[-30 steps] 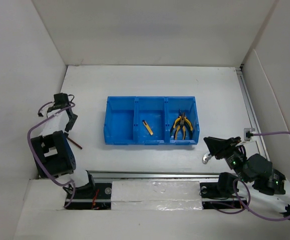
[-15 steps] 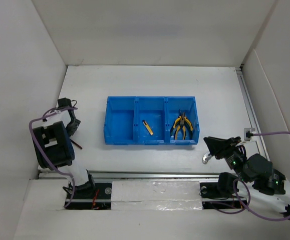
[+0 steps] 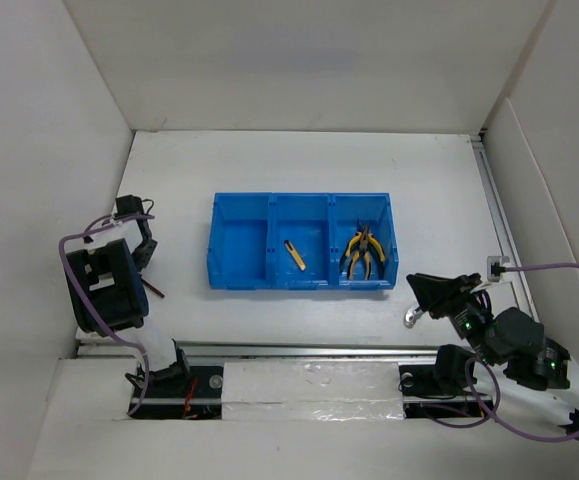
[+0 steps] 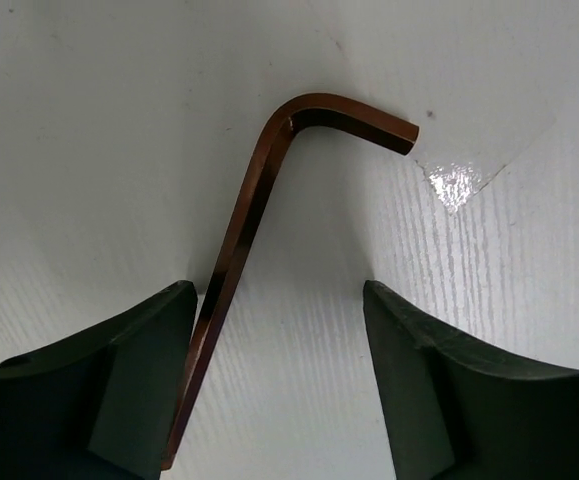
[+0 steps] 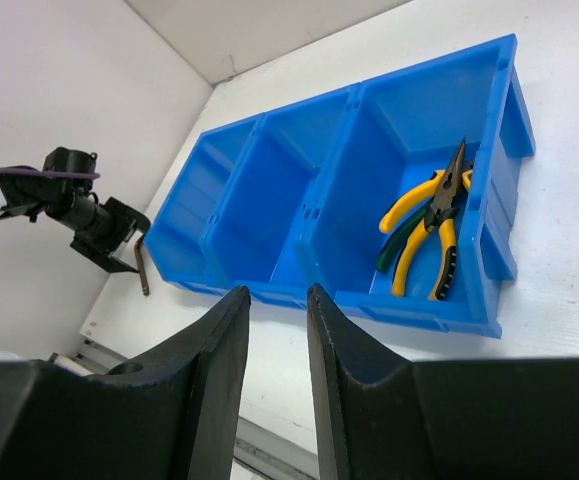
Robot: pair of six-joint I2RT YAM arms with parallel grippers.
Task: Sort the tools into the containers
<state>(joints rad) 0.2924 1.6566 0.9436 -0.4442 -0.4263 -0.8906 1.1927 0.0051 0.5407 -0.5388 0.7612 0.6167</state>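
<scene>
A dark L-shaped hex key (image 4: 244,240) lies flat on the white table. My left gripper (image 4: 279,290) is open and low over it, and the key's long arm runs close along the left finger. In the top view the left gripper (image 3: 145,254) is left of the blue three-compartment tray (image 3: 299,281), with the hex key (image 3: 153,289) just below it. Yellow-handled and green-handled pliers (image 3: 363,252) lie in the right compartment. A short yellow-and-black tool (image 3: 295,256) lies in the middle one. My right gripper (image 5: 277,290) is slightly open and empty.
A small silver metal piece (image 3: 412,317) shows by the right gripper (image 3: 421,287) near the tray's front right corner. White walls enclose the table on three sides. A metal rail (image 3: 309,349) runs along the near edge. The tray's left compartment (image 5: 194,205) holds nothing.
My left arm has swung back toward the near edge and its gripper has come down over the hex key. The right arm has not moved.
</scene>
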